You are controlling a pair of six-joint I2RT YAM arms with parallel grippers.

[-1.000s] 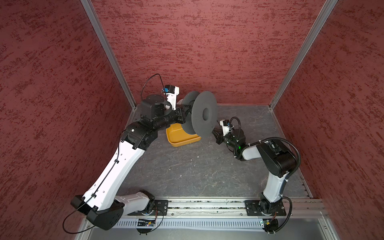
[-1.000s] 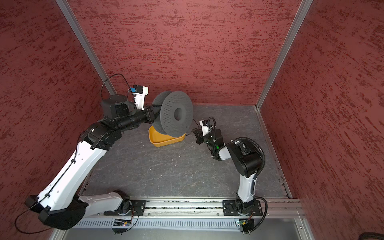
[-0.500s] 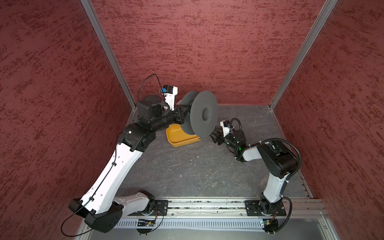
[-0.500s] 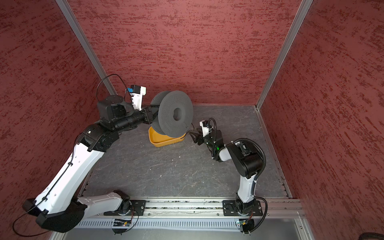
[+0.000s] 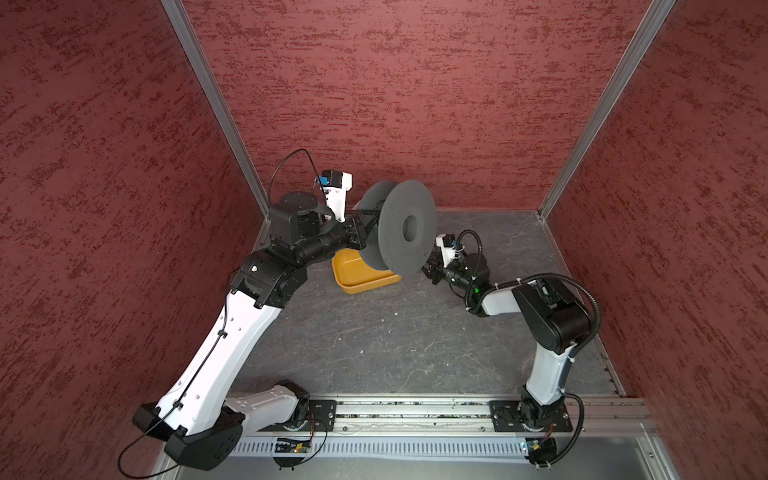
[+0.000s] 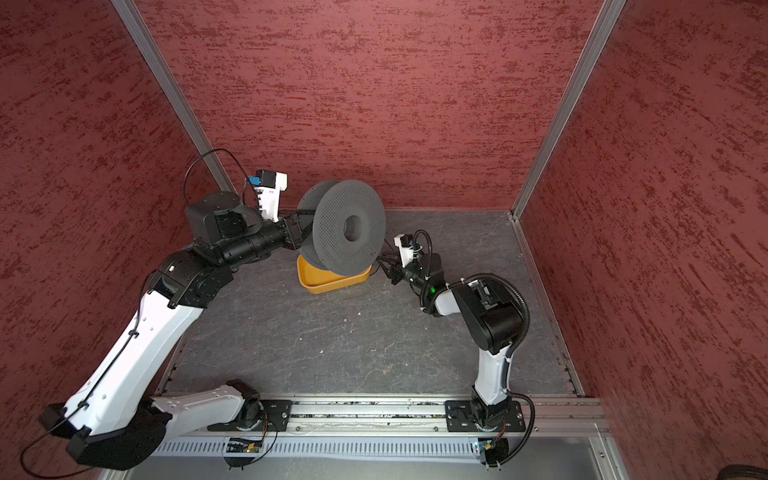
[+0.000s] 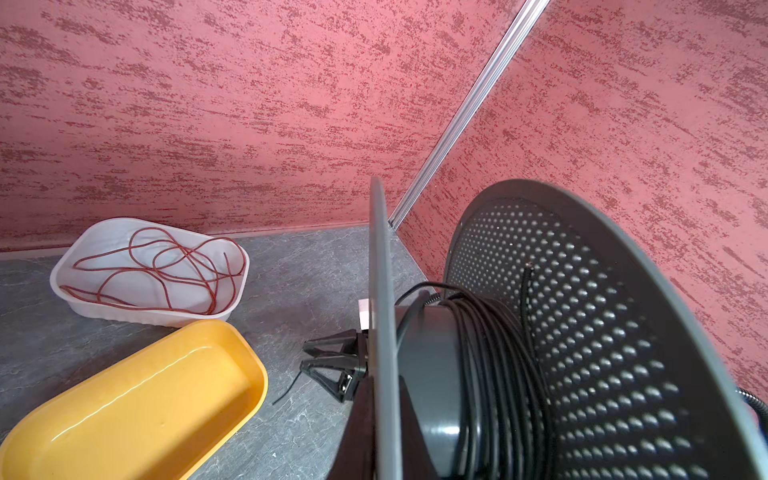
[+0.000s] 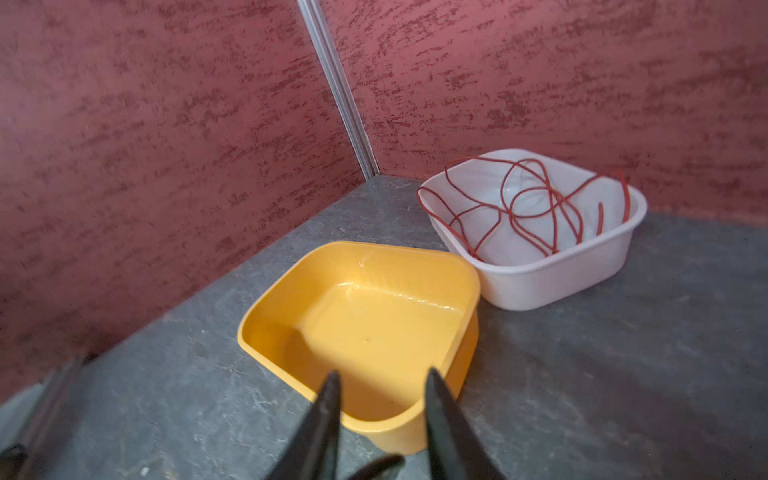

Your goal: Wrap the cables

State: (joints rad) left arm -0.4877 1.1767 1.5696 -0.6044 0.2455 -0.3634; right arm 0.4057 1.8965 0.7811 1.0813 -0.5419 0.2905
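1. The spool [image 5: 395, 249] is the largest thing here. It is grey plastic, with two broad round flanges dimpled with holes and a smooth hub between them. It hangs above the slate-grey floor [image 5: 374, 340] with its axle roughly level. The left gripper [image 6: 301, 224] is clamped tight on one flange's rim and carries it.
2. A glossy yellow tray [image 8: 357, 246] with rounded corners sits below the spool with nothing in it. Just beside it, a white tray [image 8: 540, 282] holds a loose red cord [image 8: 519, 212].
3. The right gripper [image 7: 304, 354] sits low beside the spool and points towards the yellow tray. Its slim dark fingers stand a little apart, and I can make out nothing pinched between them.
4. The black wire [image 7: 498, 374] is string-thin and smooth, and most of it lies in neat turns on the hub.
5. Its free tail [image 7: 286, 390] sticks out just beside the right gripper's fingers. It runs roughly the way they point and slants down towards the yellow tray. The right arm is clearly the nearer one. I judge that the next move depends on getting that tail between those fingers, crosswise to them.
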